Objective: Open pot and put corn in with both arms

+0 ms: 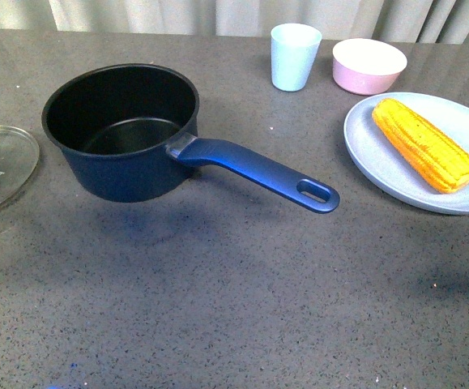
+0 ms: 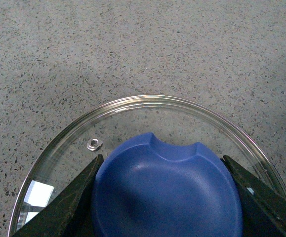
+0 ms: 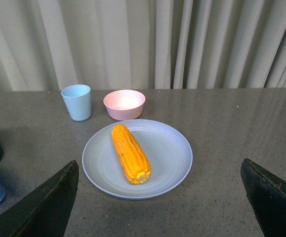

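Front view | pot (image 1: 129, 174) uncovered | left jaws clasp lid knob (image 2: 167, 192) | right jaws spread

The only legible text is the brand "KONKA", in pale capitals; it stands on the glass lid (image 1: 7, 160), which lies at the left edge of the scene on the grey table (image 1: 234, 308); the word sits slanted on the lid's nearer half.

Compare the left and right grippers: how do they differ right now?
The left gripper has its fingers against the blue knob of the lid; the right gripper is wide open on nothing. Left looks down on the lid; right faces the corn on its plate. Both have black fingers.
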Robot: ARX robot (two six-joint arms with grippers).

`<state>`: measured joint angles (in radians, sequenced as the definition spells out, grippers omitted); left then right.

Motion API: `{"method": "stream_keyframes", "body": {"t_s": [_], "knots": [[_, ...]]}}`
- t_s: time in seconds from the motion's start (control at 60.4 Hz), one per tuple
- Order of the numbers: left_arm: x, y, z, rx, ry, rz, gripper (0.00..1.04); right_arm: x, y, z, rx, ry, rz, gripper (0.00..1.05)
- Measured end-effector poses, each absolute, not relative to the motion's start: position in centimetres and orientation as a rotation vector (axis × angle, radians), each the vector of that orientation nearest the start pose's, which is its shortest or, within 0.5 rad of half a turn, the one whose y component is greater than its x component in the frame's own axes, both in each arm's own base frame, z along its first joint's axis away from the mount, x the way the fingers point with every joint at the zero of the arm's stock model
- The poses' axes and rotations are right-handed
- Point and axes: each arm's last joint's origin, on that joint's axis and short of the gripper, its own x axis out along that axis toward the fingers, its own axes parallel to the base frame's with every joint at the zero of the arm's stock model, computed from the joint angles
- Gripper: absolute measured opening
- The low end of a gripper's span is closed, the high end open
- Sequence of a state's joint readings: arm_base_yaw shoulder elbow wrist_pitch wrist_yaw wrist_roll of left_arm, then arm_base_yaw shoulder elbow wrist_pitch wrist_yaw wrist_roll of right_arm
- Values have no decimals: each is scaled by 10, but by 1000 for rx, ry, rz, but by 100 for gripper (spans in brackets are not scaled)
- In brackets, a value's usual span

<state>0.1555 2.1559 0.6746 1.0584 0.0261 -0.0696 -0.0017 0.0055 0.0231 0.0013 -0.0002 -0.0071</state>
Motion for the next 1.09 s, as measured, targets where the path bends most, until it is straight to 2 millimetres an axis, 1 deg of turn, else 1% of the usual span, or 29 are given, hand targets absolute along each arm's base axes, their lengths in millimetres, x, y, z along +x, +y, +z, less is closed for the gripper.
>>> {"method": "stream_keyframes", "body": {"t_s": [0.232, 0.265, 0.397, 0.43, 0.513, 0.579, 0.728, 0.944, 1.043, 1.093], "knots": [[332, 50, 43, -107, 409, 140, 61, 97, 0, 171, -7, -19, -1, 96], [332, 50, 44, -108, 408, 139, 65, 97, 0, 171, -7, -19, -2, 96], [332, 49, 44, -111, 407, 135, 95, 97, 0, 171, -7, -19, -2, 96], [332, 49, 45, -106, 408, 135, 98, 97, 0, 171, -7, -19, -2, 96], [329, 49, 48, -99, 423, 142, 96, 97, 0, 171, -7, -19, -1, 96], [323, 49, 57, -100, 421, 151, 96, 97, 0, 171, -7, -19, -2, 96], [299, 48, 83, -104, 398, 153, 96, 97, 0, 171, -7, -19, -2, 96], [274, 47, 110, -149, 382, 131, 96, 97, 0, 171, -7, -19, -2, 96], [268, 47, 125, -174, 343, 124, 96, 97, 0, 171, -7, -19, -2, 96], [267, 47, 128, -174, 330, 124, 96, 97, 0, 171, -7, -19, -1, 96]]}}
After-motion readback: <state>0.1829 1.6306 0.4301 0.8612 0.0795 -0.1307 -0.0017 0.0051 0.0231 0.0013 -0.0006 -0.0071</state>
